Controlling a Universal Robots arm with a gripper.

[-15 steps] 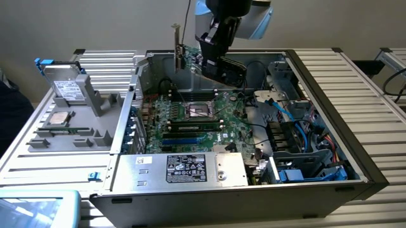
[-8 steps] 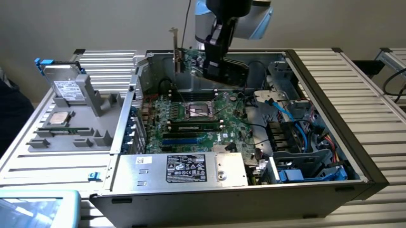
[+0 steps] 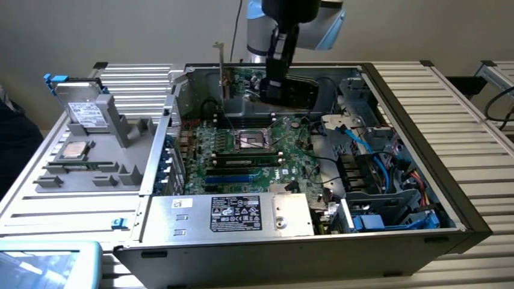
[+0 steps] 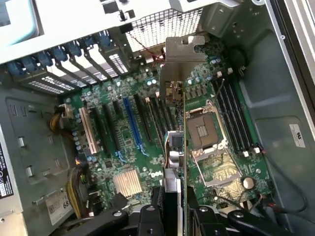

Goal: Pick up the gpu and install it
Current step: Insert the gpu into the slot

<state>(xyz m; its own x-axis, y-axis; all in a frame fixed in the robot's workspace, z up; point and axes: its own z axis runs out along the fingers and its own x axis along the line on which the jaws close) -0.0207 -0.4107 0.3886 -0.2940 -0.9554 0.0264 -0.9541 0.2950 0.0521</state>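
Observation:
My gripper [image 3: 275, 84] hangs over the far end of the open computer case [image 3: 418, 156] and is shut on the gpu [image 3: 238, 80], a thin green card held on edge with its silvery bracket [image 3: 220, 63] sticking up. In the wrist view the gpu [image 4: 176, 147] runs edge-on out from between my gripper [image 4: 173, 214] fingers, its bracket [image 4: 180, 59] at the far end. It is above the motherboard [image 4: 147, 162], apart from it, over the black slots between the blue slot [image 4: 134, 123] and the CPU socket [image 4: 204, 130].
A grey parts holder [image 3: 88, 180] at the exterior view's left carries a silver hard drive [image 3: 85, 113] and a narrow memory stick [image 3: 76, 164]. The power supply [image 3: 241, 214] fills the near end of the case. Blue cables [image 3: 377, 174] and drive bays line the exterior view's right side.

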